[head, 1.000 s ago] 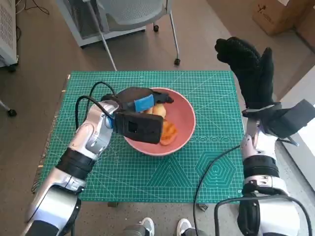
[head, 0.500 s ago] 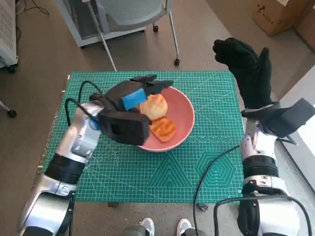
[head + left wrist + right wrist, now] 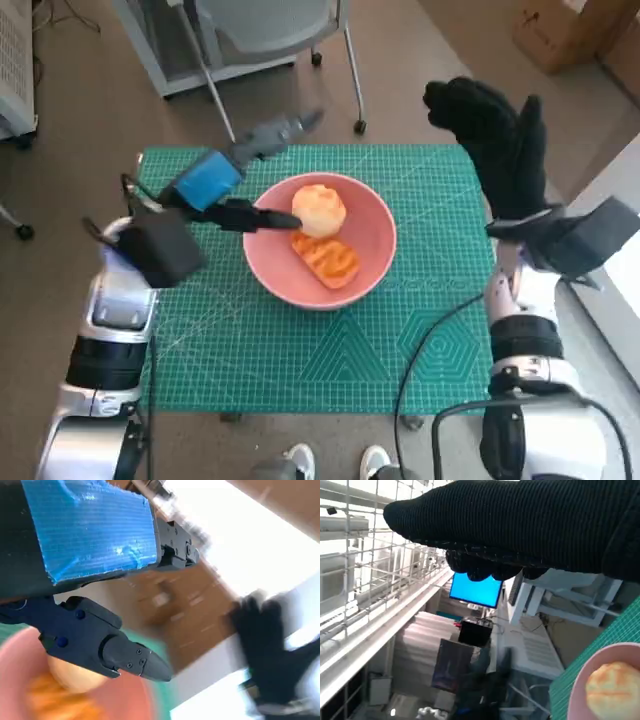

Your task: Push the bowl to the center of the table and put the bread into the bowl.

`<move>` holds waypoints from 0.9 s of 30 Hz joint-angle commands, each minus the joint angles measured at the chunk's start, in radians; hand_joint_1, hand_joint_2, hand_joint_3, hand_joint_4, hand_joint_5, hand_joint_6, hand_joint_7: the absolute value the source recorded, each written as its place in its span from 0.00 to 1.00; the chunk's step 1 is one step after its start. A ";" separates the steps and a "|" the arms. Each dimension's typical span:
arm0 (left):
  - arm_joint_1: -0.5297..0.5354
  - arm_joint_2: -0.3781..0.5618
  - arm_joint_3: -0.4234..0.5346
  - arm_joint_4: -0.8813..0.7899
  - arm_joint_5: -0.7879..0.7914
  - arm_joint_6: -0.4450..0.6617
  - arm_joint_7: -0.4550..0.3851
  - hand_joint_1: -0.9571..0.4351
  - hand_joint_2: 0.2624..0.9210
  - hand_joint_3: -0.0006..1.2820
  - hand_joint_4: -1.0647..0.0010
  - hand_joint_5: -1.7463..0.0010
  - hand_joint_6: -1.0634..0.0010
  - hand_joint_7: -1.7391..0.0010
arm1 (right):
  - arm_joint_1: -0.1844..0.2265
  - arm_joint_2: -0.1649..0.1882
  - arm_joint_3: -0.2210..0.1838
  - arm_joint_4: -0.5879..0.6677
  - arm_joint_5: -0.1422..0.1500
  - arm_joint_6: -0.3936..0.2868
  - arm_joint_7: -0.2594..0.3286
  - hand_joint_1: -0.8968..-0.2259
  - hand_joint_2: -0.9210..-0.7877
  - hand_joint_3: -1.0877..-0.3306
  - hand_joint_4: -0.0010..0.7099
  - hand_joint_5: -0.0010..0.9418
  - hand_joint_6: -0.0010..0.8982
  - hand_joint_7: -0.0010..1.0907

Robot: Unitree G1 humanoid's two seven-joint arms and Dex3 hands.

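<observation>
1. Pink bowl (image 3: 372,262) sits near the middle of the green-matted surface (image 3: 300,350) — bread (image 3: 318,210) lies inside, with an orange piece (image 3: 326,258) beside it.
2. Left hand (image 3: 215,180) hovers by the bowl's left rim, fingers (image 3: 262,218) spread, holding nothing.
3. Right hand (image 3: 495,140) raised at the surface's far right corner — fingers apart, empty.

Left robot hand (image 3: 222,172) now up off the bowl (image 3: 372,262), empty.
</observation>
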 commanded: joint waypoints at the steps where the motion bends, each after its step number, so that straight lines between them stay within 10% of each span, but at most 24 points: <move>1: 0.052 -0.037 0.063 -0.101 -0.102 0.053 0.032 0.23 1.00 0.10 0.85 0.99 0.78 1.00 | 0.001 0.016 0.006 -0.010 -0.001 0.007 0.010 0.32 0.00 0.61 0.30 0.01 0.38 0.01; 27: 0.182 -0.031 0.147 -0.147 -0.129 0.069 0.126 0.21 1.00 0.23 0.84 1.00 0.78 0.99 | -0.021 0.026 0.029 -0.001 -0.016 -0.035 0.018 0.33 0.00 0.60 0.30 0.00 0.38 0.01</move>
